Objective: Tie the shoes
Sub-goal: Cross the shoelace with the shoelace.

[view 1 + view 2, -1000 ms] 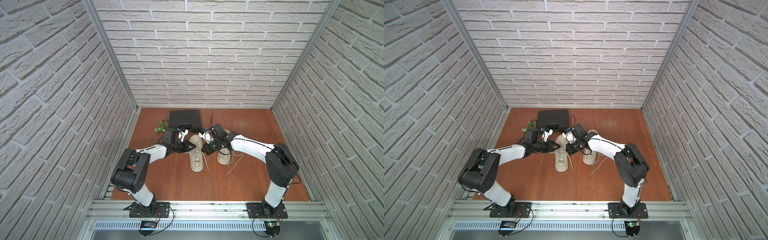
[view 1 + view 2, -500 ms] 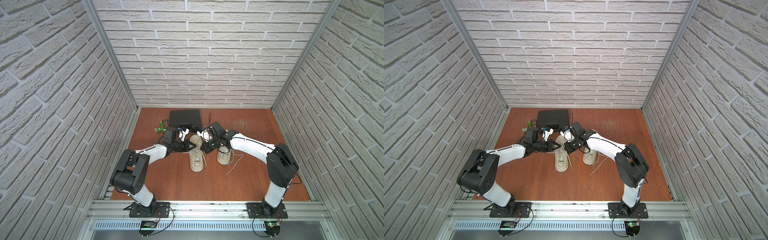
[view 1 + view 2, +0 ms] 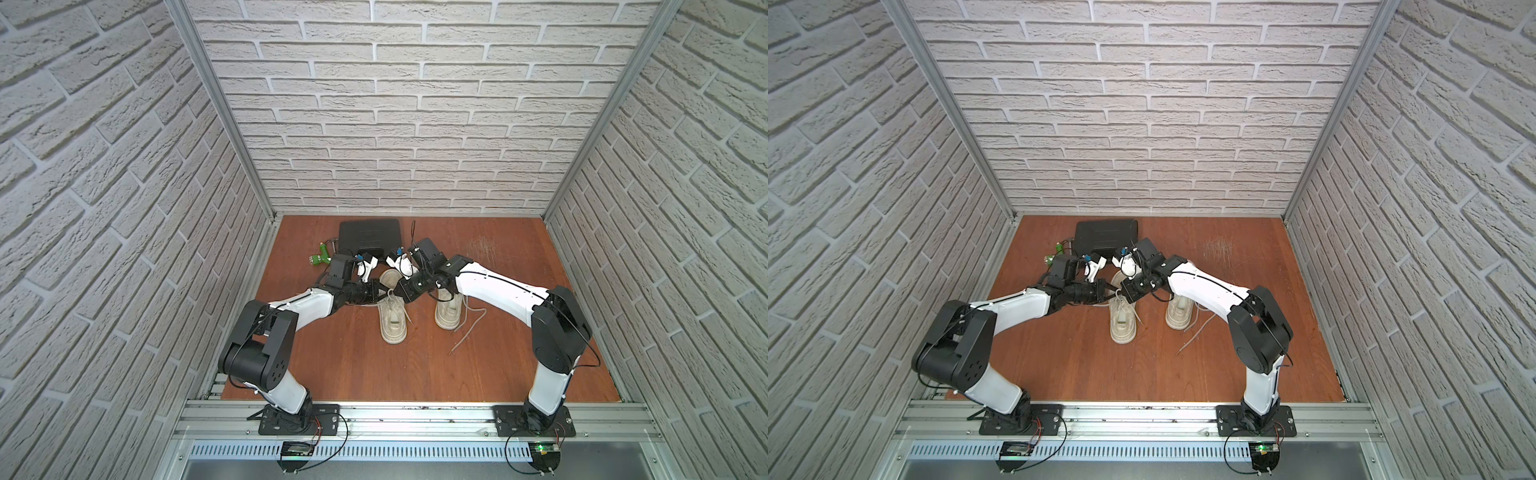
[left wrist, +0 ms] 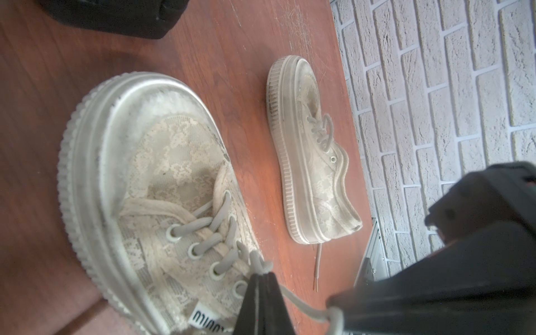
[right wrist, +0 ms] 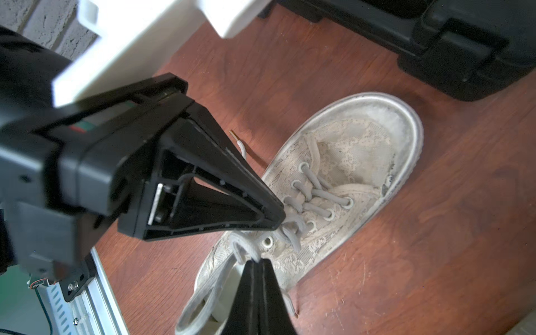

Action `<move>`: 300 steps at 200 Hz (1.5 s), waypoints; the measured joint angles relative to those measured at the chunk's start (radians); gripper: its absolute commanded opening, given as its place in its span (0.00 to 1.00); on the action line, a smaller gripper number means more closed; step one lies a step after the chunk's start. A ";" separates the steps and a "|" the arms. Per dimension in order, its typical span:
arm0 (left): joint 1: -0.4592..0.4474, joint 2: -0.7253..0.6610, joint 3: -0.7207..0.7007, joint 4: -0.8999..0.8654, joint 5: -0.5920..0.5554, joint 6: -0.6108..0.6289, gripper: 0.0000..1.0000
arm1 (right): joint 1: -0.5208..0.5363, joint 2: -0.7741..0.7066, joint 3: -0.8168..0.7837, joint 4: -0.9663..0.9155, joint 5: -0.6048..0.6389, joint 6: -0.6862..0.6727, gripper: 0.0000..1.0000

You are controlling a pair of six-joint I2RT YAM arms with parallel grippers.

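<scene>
The shoes are off-white lace-patterned sneakers standing side by side, toes toward the back wall. The left shoe [image 3: 392, 320] is under both grippers, and the right shoe [image 3: 449, 311] lies beside it. My left gripper [image 3: 380, 291] [image 4: 262, 275] is shut on a lace loop [image 4: 259, 264] at the top eyelets. My right gripper [image 3: 401, 297] [image 5: 257, 262] is shut on another lace strand [image 5: 245, 249] by the shoe's tongue. A stretch of lace [image 4: 304, 309] runs between the two tips, which sit almost together above the left shoe [image 5: 348, 162].
A black plastic case [image 3: 370, 237] lies at the back, close behind the grippers, with a green tool [image 3: 320, 258] to its left. The right shoe's loose lace [image 3: 467, 336] trails over the wooden floor [image 3: 457, 374]. Brick walls enclose three sides, and an aluminium rail [image 3: 415, 415] runs along the front.
My right gripper has moved slightly up and to the left over the left shoe. My left gripper has closed the last bit on the lace and barely moved.
</scene>
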 measured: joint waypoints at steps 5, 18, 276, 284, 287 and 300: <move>0.000 -0.001 0.000 -0.002 -0.003 0.000 0.00 | 0.001 0.006 0.000 -0.002 0.000 0.000 0.03; -0.001 -0.003 0.000 -0.005 -0.009 0.000 0.00 | 0.002 0.021 0.000 -0.005 0.000 0.000 0.03; -0.029 -0.053 0.000 -0.016 -0.032 0.003 0.00 | -0.009 0.075 -0.018 0.052 -0.023 0.117 0.03; -0.029 -0.053 0.000 -0.016 -0.032 0.003 0.00 | -0.010 0.075 -0.022 0.060 -0.028 0.127 0.03; -0.029 -0.053 0.000 -0.016 -0.032 0.003 0.00 | -0.011 0.075 -0.023 0.062 -0.031 0.132 0.03; -0.029 -0.054 0.000 -0.015 -0.033 0.003 0.00 | -0.013 0.075 -0.025 0.070 -0.040 0.148 0.03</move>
